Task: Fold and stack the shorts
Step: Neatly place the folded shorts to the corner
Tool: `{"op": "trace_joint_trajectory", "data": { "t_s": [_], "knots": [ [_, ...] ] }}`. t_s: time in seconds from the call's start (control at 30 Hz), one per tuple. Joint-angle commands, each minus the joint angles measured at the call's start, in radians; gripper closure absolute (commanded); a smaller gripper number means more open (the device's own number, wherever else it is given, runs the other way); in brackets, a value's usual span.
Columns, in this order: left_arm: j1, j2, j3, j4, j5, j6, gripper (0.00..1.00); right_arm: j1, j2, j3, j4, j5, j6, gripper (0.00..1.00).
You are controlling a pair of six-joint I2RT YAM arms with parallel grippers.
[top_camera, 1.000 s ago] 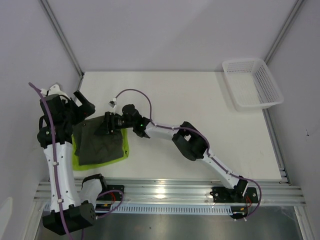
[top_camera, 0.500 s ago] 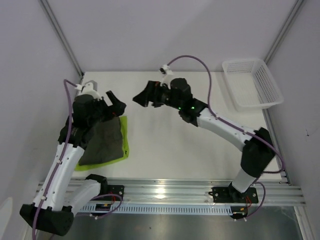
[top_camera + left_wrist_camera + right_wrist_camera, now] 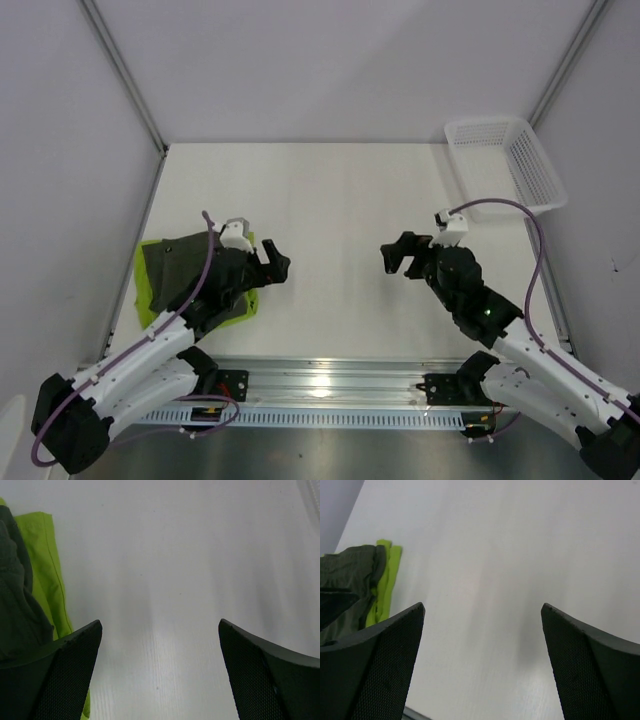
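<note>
The dark olive-grey shorts (image 3: 180, 262) are seen lying on top of the lime green shorts (image 3: 145, 285) at the left side of the table (image 3: 330, 190), near its left edge; green is shown only as a border around the darker pair; the stack is partly covered in the top view by the left arm (image 3: 150, 350). The left gripper (image 3: 277, 262) is held just beside the right edge of the stack, its jaws spread wide; only bare table is seen between them. The right gripper (image 3: 391, 252) is held well apart from the shorts, over the right half of the table; its jaws are likewise spread wide and nothing is grasped. A white mesh basket (image 3: 497, 211) is set at the far right corner.
</note>
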Motion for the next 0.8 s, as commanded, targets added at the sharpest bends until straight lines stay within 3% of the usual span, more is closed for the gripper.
{"op": "trace_joint_trajectory", "data": {
  "t_s": [0.0,0.13,0.47,0.77],
  "knots": [
    [-0.008,-0.125,-0.096,0.145,-0.048,0.012,0.01,-0.004,-0.076,-0.112,-0.037,0.163,-0.016,0.02],
    [-0.008,-0.28,-0.199,0.153,-0.031,0.02,0.01,-0.004,-0.154,-0.197,-0.024,0.239,0.0,0.01],
    [-0.008,-0.522,-0.336,0.081,-0.058,0.05,0.01,-0.002,-0.221,-0.289,0.045,0.23,-0.025,0.01],
    [-0.008,-0.564,-0.333,0.038,-0.064,0.057,0.01,-0.001,-0.227,-0.289,0.045,0.226,-0.027,0.01]
  ]
}}
